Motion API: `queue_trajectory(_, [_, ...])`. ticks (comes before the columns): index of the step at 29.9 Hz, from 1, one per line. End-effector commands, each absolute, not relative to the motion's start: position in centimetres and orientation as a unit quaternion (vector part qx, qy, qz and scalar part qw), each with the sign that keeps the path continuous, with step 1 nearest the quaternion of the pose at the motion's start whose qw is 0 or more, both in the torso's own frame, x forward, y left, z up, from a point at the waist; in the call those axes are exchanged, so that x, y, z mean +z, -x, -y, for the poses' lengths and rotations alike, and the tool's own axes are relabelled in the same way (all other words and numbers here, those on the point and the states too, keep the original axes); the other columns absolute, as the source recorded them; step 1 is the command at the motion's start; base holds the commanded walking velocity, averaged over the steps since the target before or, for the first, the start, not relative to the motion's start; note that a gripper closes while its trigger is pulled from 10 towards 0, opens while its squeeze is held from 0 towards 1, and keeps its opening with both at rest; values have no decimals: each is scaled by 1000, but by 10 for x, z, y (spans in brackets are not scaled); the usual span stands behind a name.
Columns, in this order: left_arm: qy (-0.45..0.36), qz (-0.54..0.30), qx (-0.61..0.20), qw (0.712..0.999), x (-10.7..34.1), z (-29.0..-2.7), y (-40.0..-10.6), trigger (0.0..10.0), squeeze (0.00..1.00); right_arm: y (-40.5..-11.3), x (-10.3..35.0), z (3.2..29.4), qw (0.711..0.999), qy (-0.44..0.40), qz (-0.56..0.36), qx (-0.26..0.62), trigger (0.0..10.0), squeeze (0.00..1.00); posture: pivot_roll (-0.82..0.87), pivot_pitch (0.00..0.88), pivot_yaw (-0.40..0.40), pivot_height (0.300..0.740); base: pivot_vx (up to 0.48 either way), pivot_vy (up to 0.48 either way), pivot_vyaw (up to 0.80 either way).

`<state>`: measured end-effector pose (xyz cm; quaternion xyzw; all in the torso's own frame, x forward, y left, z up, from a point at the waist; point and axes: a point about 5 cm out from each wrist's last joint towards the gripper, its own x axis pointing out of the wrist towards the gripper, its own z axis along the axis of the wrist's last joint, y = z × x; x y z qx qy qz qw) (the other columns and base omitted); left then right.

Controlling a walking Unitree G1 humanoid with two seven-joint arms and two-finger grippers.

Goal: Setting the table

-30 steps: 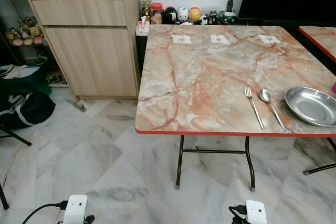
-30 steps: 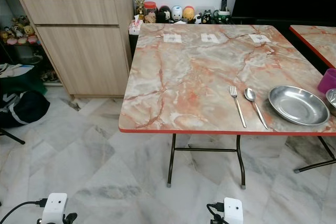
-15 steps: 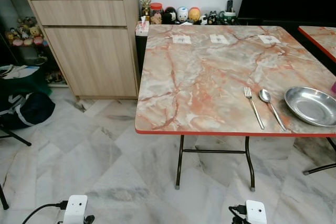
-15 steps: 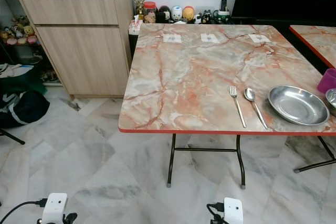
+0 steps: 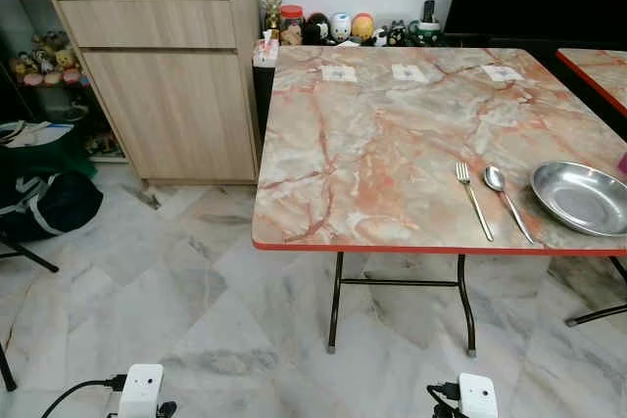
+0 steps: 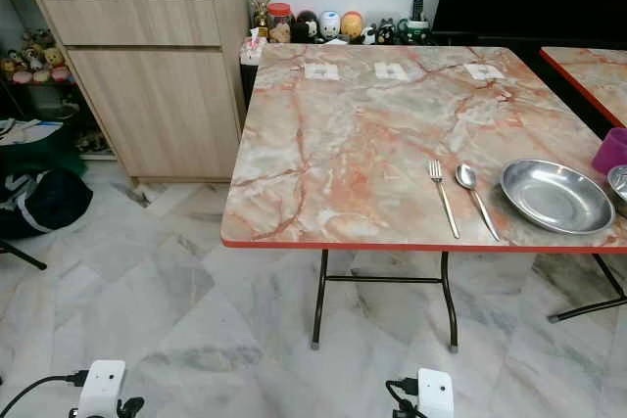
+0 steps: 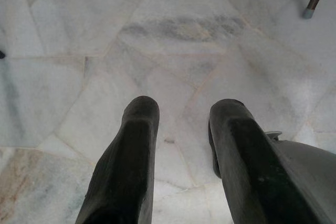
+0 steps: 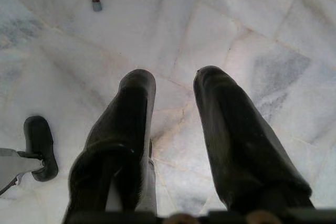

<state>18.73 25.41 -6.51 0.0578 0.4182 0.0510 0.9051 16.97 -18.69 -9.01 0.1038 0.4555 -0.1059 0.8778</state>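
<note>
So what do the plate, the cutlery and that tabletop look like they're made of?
Plate: polished metal, likely stainless steel, with mirror-like glare. Fork and spoon: the same shiny metal. Tabletop: glossy marble-pattern surface with a red rim, probably laminate rather than stone.

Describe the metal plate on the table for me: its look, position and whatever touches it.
The metal plate is a round, shallow dish of shiny silver-coloured metal with a raised rim, lying flat and right way up, with nothing in it. It sits near the front right edge of the marble-patterned table, to the right of the spoon and the fork, apart from both. Neither gripper is near it.
</note>
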Motion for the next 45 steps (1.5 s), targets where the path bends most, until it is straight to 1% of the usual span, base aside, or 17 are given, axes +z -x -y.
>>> queue_trajectory(1, [-39, -414, 5, 909, -68, -224, -197, 10000, 0, -198, -78, 176, 888, -144, -422, -114, 10000, 0, 226, 12, -132, 740, 0, 0, 0])
queue_trajectory(11, [-46, -407, 0, 912, -65, -225, -201, 10000, 0, -199, -77, 174, 889, -151, -418, -110, 10000, 0, 228, 12, -130, 740, 0, 0, 0])
queue_trajectory(17, [-44, -390, -8, 920, -61, -222, -209, 10000, 0, -200, -77, 174, 889, -153, -417, -111, 10000, 0, 230, 13, -130, 740, 0, 0, 0])
queue_trajectory(28, [-61, -383, -21, 922, -56, -224, -217, 10000, 0, -203, -76, 167, 888, -167, -412, -116, 10000, 0, 227, 0, -84, 740, 0, 0, 0])
queue_trajectory(34, [-65, -373, -17, 925, -51, -226, -223, 10000, 0, -205, -74, 166, 890, -177, -401, -123, 10000, 0, 202, 0, -81, 740, 0, 0, 0])
queue_trajectory(37, [-66, -352, -22, 933, -46, -221, -232, 10000, 0, -207, -73, 169, 896, -178, -386, -125, 10000, 0, 174, 0, -79, 740, 0, 0, 0])
queue_trajectory(38, [-69, -330, -30, 941, -40, -217, -240, 10000, 0, -208, -71, 173, 903, -167, -377, -123, 10000, 0, 161, 0, -71, 740, 0, 0, 0])
queue_trajectory(42, [-74, -307, -38, 948, -33, -213, -249, 10000, 0, -207, -70, 178, 906, -165, -367, -127, 10000, 0, 143, 0, -59, 740, 0, 0, 0])
queue_trajectory(44, [-79, -264, -53, 960, -21, -208, -263, 10000, 0, -207, -68, 184, 912, -183, -340, -137, 10000, 0, 98, 0, -22, 740, 0, 0, 0])
queue_trajectory(45, [-83, -231, -70, 967, -12, -201, -272, 10000, 0, -207, -66, 191, 916, -192, -319, -151, 10000, 0, 82, 0, -4, 740, 0, 0, 0])
